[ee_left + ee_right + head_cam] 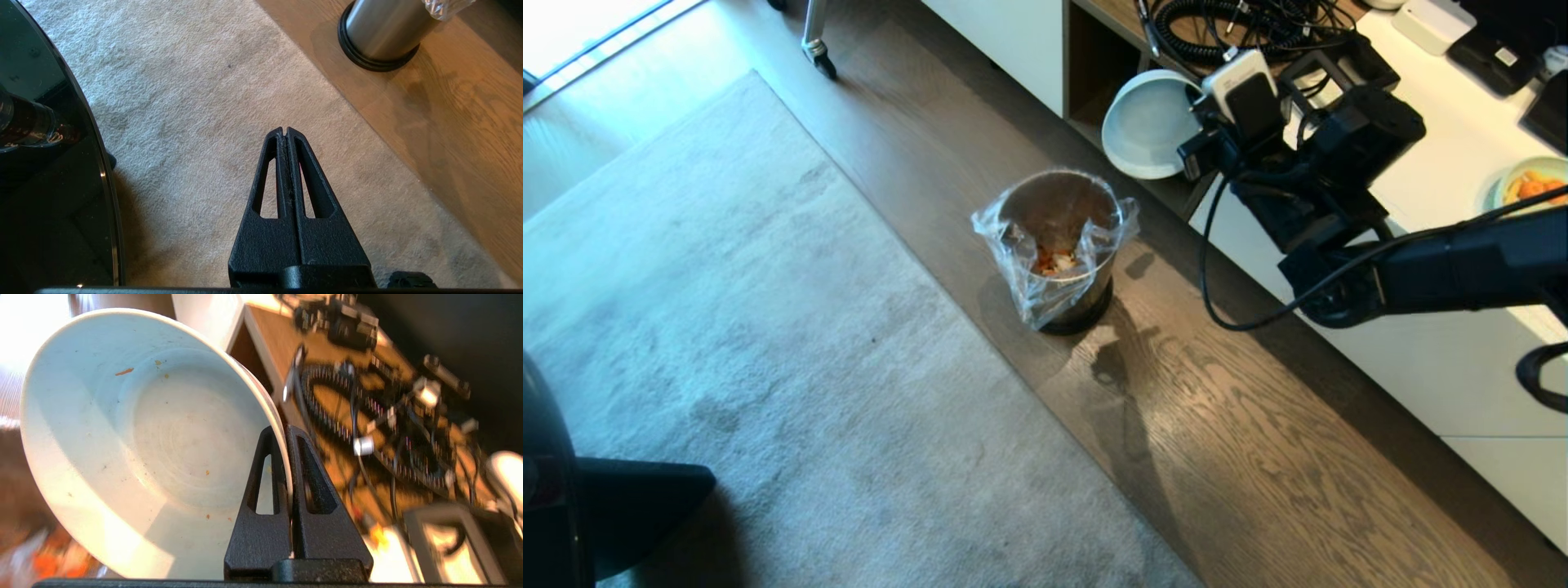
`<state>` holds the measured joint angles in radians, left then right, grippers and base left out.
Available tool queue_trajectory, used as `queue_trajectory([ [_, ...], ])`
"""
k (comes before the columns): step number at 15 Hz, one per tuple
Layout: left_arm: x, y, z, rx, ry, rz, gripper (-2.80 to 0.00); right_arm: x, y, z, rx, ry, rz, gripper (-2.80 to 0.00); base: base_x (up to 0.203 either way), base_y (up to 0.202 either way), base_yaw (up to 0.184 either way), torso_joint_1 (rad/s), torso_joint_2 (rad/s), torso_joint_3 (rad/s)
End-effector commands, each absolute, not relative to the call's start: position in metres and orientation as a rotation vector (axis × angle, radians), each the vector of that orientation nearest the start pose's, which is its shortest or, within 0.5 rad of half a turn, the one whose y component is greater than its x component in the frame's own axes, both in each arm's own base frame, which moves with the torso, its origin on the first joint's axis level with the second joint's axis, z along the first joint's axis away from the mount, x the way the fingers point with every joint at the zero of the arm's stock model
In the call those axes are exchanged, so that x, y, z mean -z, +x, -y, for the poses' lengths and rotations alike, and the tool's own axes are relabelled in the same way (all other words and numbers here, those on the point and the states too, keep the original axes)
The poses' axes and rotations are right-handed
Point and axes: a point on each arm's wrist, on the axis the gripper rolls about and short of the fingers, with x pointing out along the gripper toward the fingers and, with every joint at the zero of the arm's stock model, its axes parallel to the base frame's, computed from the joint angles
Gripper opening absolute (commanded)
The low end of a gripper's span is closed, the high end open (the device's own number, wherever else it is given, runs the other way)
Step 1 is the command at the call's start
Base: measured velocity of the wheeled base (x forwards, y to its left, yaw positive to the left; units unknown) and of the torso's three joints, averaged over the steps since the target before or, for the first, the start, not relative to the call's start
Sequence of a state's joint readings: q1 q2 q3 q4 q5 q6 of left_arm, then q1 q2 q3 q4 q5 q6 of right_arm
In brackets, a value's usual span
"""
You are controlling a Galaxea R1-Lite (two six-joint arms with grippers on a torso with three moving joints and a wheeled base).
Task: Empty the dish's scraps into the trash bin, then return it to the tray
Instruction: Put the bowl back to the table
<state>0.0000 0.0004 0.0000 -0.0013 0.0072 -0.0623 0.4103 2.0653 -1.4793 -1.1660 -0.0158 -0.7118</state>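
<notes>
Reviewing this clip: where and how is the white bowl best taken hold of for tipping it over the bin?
By the thin rim, as the right gripper does: one finger inside the dish, one outside its wall, coming edge-on. The bowl is too wide to span, and a rim pinch leaves the mouth free to pour toward the trash bin.

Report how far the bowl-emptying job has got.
Done: the small white glossy bowl is empty apart from crumbs, and the orange and pale scraps lie in the bag-lined brushed-metal bin. In hand: the right pincer is shut on the bowl's rim, holding it tilted beside the white cabinet. Left: setting it on the tray. The left pincer is shut, idle over the carpet.
</notes>
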Motion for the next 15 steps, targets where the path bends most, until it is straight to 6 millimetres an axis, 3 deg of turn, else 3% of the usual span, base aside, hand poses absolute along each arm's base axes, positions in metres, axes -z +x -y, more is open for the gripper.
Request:
queue_trajectory([
  [1,-0.076,-0.023,0.000,-0.008,-0.063,0.002,-2.80,-0.287,0.356,-0.148,-0.140,-0.553,0.635,-2.80,0.000,0.000,0.000,0.000,0.00,0.000],
  [5,-0.076,-0.023,0.000,-0.008,-0.063,0.002,-2.80,-0.256,0.318,-0.118,-0.090,-0.484,0.455,-2.80,0.000,0.000,0.000,0.000,0.00,0.000],
  [13,-0.076,-0.023,0.000,-0.008,-0.063,0.002,-2.80,-0.176,0.255,-0.034,0.070,-0.332,0.122,-2.80,0.000,0.000,0.000,0.000,0.00,0.000],
  [15,-0.076,-0.023,0.000,-0.008,-0.063,0.002,-2.80,-0.161,0.232,-0.024,0.083,-0.286,0.045,-2.80,0.000,0.000,0.000,0.000,0.00,0.000],
])
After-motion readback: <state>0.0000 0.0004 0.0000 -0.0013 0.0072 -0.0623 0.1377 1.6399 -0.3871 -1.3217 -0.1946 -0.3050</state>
